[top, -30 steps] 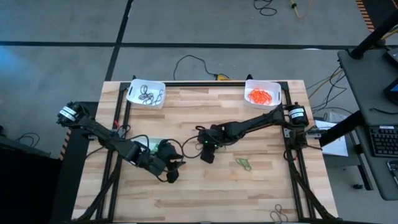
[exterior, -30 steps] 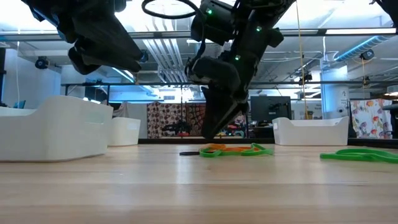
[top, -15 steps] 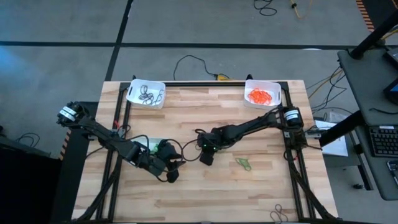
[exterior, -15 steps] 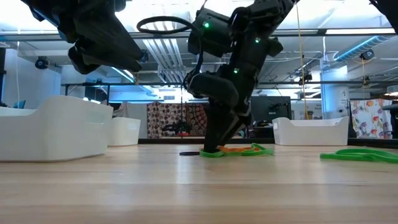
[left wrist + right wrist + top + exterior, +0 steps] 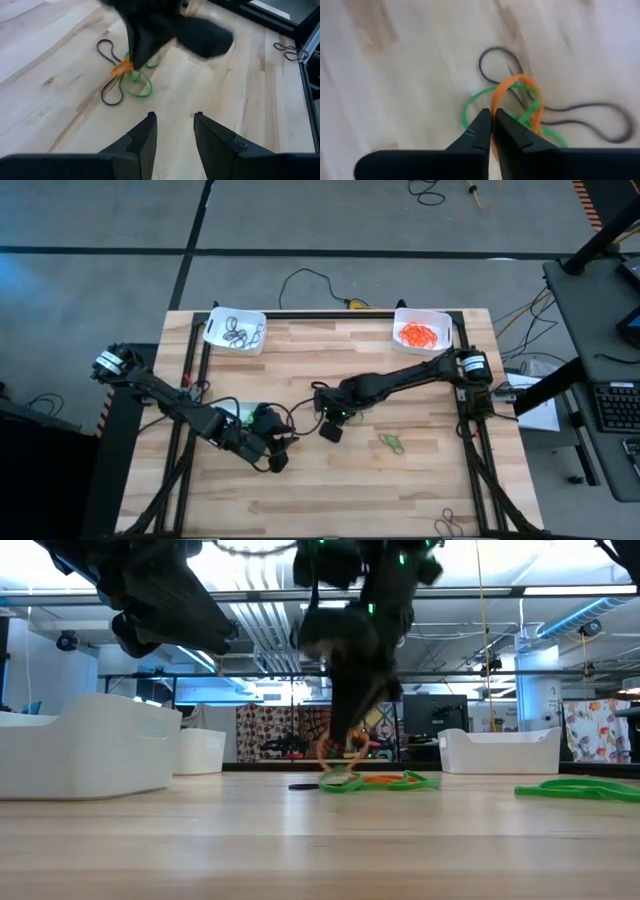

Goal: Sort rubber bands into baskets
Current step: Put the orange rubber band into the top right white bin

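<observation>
The rubber bands are my job, and one orange rubber band (image 5: 506, 95) is pinched between the two fingers of my right gripper (image 5: 493, 122). My fingers are pressed tight together on it. The orange loop sticks out past my fingertips. Just past it lies a small pile on the wooden table (image 5: 430, 480): a green rubber band (image 5: 475, 107) and a dark rubber band (image 5: 580, 117), all tangled with the orange one. The pile sits near the middle of the table.

In the low view my right gripper (image 5: 345, 755) hangs over that pile, with its tip just above the wood.

My left gripper (image 5: 172, 122) is close by, on the left side of the pile. Its two fingers are a little way apart and hold nothing. It looks at the same pile and at my right arm above it.

A bit farther right on the table there is another green band (image 5: 391, 443), lying by itself.

A white basket (image 5: 243, 413) sits near my left arm, and mostly my arm hides it.

At the far edge of the table are two more baskets. The far left basket (image 5: 214, 332) has dark bands (image 5: 240, 333) in it. The far right basket (image 5: 443, 320) has orange bands (image 5: 420, 334) in it.
</observation>
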### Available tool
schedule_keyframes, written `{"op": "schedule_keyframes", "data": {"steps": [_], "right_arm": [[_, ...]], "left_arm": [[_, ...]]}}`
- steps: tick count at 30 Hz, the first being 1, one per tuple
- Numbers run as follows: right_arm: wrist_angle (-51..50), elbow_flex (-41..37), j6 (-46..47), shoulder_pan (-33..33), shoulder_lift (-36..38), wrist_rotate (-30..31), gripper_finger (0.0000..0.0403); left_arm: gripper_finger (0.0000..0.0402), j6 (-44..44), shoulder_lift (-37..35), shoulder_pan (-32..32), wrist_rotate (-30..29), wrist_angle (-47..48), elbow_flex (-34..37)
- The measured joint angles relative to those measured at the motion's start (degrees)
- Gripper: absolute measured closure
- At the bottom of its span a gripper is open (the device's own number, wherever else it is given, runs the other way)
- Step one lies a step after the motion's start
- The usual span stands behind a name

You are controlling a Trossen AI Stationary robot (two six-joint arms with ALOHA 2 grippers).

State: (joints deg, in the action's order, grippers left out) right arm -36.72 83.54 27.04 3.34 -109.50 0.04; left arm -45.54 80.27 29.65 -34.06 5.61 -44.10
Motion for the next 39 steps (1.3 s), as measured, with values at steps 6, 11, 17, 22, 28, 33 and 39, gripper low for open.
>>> {"op": "schedule_keyframes", "data": {"steps": [6, 11, 17, 22, 28, 33, 39], "right_arm": [[-12.4, 8.2, -4.9, -1.1, 2.7, 4.1, 0.0392], [-21.6, 9.7, -5.1, -4.8, 7.0, 7.6, 0.0392], [-33.5, 5.3, -3.6, -14.3, 15.0, 17.4, 0.0392], [-32.2, -3.1, 0.1, -26.9, 22.6, 17.8, 0.0392], [-26.8, -10.9, -1.6, -40.6, 25.7, 15.4, 0.0392], [-19.7, -14.6, -3.1, -47.7, 23.7, 15.5, 0.0392], [-16.8, -16.8, -0.5, -52.4, 19.9, 16.3, 0.0364]], "left_arm": [[0.0287, 0.0, 0.0, 0.0, -0.1, -0.3, 0.0], [0.0287, 0.0, 0.0, 0.0, -0.1, -0.2, 0.0], [0.0287, 0.0, 0.0, 0.0, -0.1, 0.0, 0.0], [0.0287, 0.0, 0.0, 0.0, -0.1, 0.0, 0.0], [0.0287, 0.0, 0.0, -0.1, -0.1, 0.0, 0.0], [0.0287, -1.5, 0.0, -0.1, 0.9, 0.0, 0.0], [0.0287, -3.1, -2.8, 0.0, 9.7, 0.2, -0.3]]}}
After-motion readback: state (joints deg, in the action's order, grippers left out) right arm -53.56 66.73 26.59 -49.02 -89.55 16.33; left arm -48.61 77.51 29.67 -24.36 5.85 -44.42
